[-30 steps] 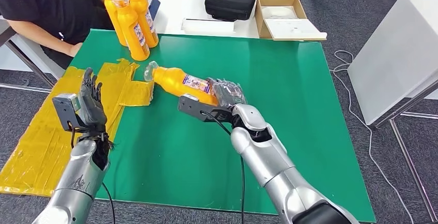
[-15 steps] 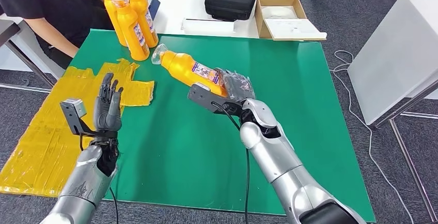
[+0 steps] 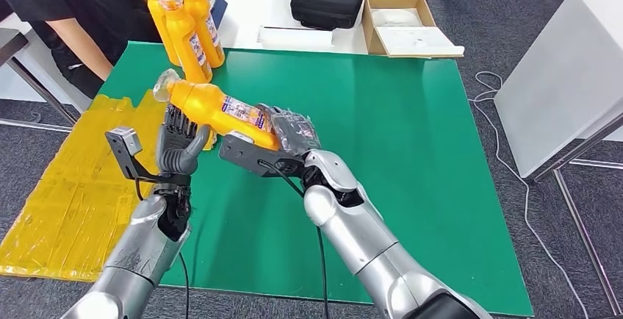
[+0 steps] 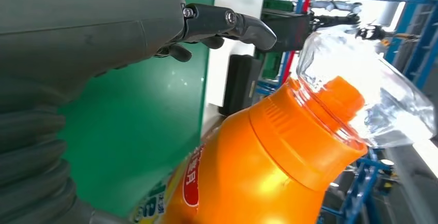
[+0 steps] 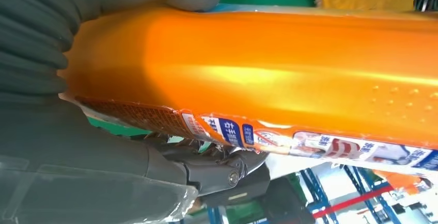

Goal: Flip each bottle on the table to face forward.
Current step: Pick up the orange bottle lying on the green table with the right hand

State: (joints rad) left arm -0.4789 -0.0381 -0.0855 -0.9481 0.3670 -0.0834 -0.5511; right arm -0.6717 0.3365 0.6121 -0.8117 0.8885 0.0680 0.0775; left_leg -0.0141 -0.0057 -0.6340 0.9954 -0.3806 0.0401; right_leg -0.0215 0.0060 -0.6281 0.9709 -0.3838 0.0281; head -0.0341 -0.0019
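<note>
Gripping orange bottle (image 3: 220, 109) aloft — right hand (image 3: 292, 134); left hand (image 3: 178, 142) fingers spread beneath — bare green table (image 3: 411, 150) rightward.

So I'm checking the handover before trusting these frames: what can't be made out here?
- Whether the left hand touches the held bottle: in the head view the bottle covers its fingertips; the left wrist view shows fingers spread beside it.
- The right hand fingers' hold: wrinkled clear wrap hides them in the head view.
- Label text: cut off in both wrist views.
- What the three standing bottles' labels say: print too small.
</note>
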